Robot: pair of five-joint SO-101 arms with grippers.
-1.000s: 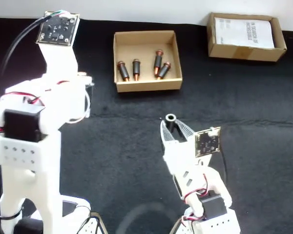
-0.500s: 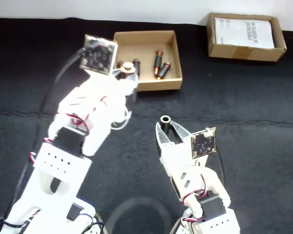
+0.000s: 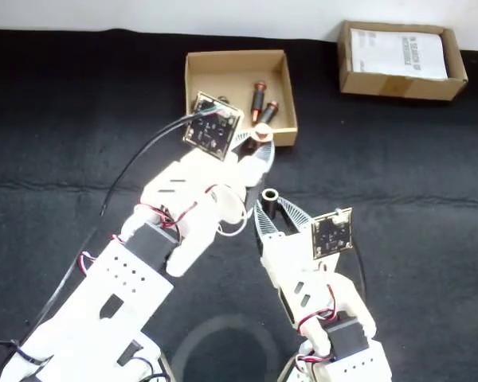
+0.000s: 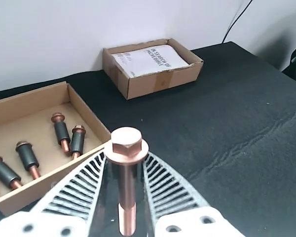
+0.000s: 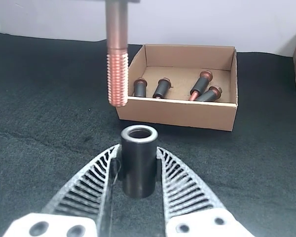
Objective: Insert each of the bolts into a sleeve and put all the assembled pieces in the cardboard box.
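Black cloth point(image 3: 414, 175) is spread as the work surface. A copper bolt point(image 4: 129, 144) is clamped upright in the left gripper point(image 4: 127, 157), above and just beside a black sleeve point(image 5: 138, 165) pinched upright by the right gripper point(image 5: 138, 148). Four assembled pieces point(image 5: 161, 88) are laid in the cardboard box point(image 5: 180, 112) behind

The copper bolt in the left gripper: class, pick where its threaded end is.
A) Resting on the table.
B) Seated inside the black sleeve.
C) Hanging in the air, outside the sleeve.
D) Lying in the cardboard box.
C: in the right wrist view the bolt hangs with its threaded tip clear of the sleeve, whose bore shows empty as it stands upright in the right gripper.
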